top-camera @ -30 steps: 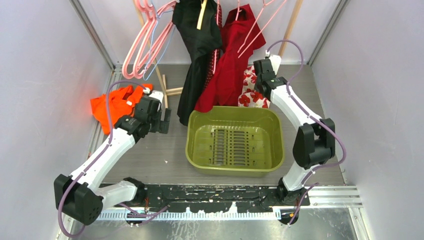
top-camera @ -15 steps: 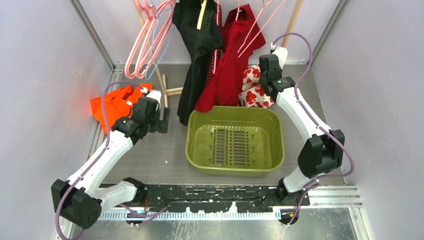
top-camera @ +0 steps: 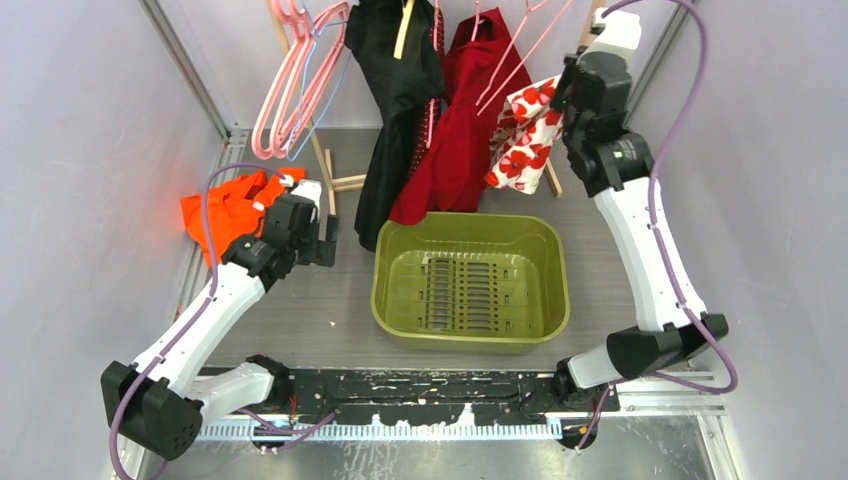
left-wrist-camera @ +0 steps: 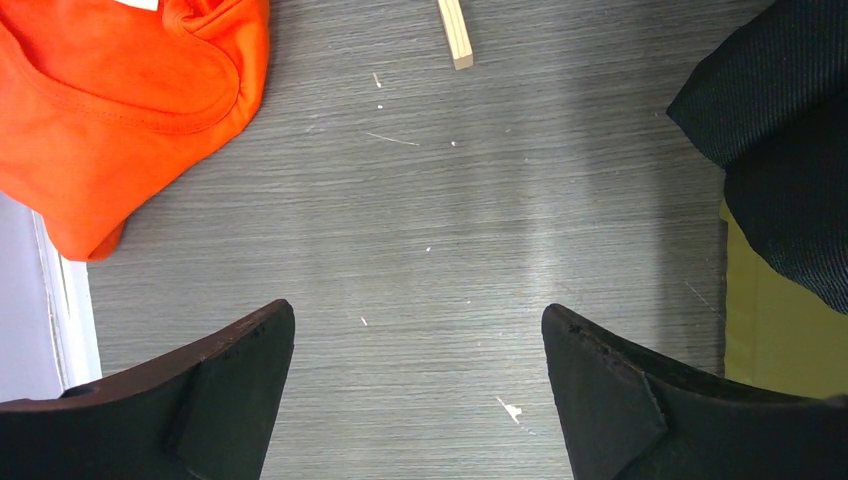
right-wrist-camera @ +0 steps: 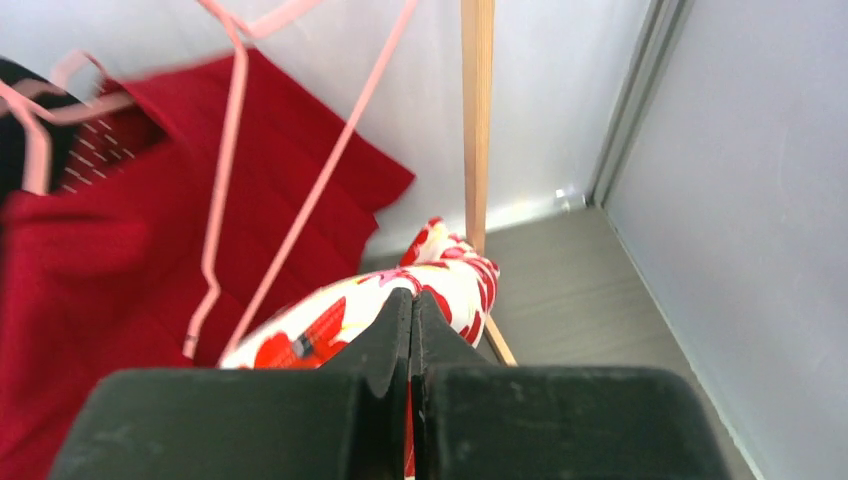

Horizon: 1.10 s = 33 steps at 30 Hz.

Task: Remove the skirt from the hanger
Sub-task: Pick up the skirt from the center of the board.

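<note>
The white skirt with red flowers point(top-camera: 522, 130) hangs in the air at the back right, above the far edge of the basket. My right gripper point(top-camera: 563, 98) is shut on its top edge. In the right wrist view the jaws point(right-wrist-camera: 413, 300) are pressed together on the bunched skirt point(right-wrist-camera: 320, 335). Thin pink hangers point(top-camera: 515, 50) run just left of the skirt, and I cannot tell if one is still in it. My left gripper point(top-camera: 326, 240) is open and empty, low over the bare table point(left-wrist-camera: 415, 315).
A red garment point(top-camera: 455, 140) and a black garment point(top-camera: 395, 90) hang on the rack. Empty pink hangers point(top-camera: 290, 90) hang at the back left. A green basket point(top-camera: 383, 280) sits mid-table. An orange garment point(top-camera: 225, 210) lies at the left. A wooden rack pole point(right-wrist-camera: 477, 120) stands behind the skirt.
My right arm has raised the skirt from the table beside the basket up and back to the right, near the rack. The left arm has barely moved.
</note>
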Motion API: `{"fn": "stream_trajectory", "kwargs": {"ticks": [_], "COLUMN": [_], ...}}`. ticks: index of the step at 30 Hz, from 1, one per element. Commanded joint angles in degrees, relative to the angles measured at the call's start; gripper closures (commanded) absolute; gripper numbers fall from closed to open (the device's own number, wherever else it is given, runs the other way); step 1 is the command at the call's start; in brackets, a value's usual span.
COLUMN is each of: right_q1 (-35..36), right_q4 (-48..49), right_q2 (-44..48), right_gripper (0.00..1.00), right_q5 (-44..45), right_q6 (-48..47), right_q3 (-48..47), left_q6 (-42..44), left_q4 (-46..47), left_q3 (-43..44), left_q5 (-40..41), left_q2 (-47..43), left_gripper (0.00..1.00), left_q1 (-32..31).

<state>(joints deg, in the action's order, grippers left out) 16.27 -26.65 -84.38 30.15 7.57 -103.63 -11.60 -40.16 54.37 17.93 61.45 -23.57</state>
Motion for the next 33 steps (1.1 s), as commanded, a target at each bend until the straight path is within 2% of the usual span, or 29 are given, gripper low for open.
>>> {"fn": "stream_trajectory", "kwargs": {"ticks": [1,7,13,19,24,33], "right_q1": [0.0,0.8,0.9,0.9,0.9,0.9], "right_q4": [0.0,-8.1,-15.5,-16.2,-14.1,-5.9], "right_q2": [5.8,14.2,22.7,25.5,24.5,20.5], "right_gripper": [0.99,0.99,0.99,0.99,0.99,0.99], "right_q5": [-5.1,-17.9,-35.3,-48.8,-54.7,-56.4], "right_q6": [-1.1,6.0,8.7,17.1,20.1,21.9], "right_q3": [-5.9,-4.5,-6.7,-9.7,-15.1,-18.1], "left_q6": [-0.3,0.0,1.1,1.1,0.5,-0.2], "left_q4": [1.1,1.0,1.8,3.3,3.5,3.4], "left_q3": [0.3,0.5,1.5,3.1,4.0,2.2], "left_q5": [-0.3,-0.4,-1.4,-3.7,-5.0,-4.6], "left_q2": [-1.9,-2.1,-0.4,2.5,3.6,1.2], "left_gripper": [0.07,0.07,0.07,0.08,0.09,0.09], "left_q1": [-0.2,-0.2,-0.2,-0.2,-0.2,-0.2]}}
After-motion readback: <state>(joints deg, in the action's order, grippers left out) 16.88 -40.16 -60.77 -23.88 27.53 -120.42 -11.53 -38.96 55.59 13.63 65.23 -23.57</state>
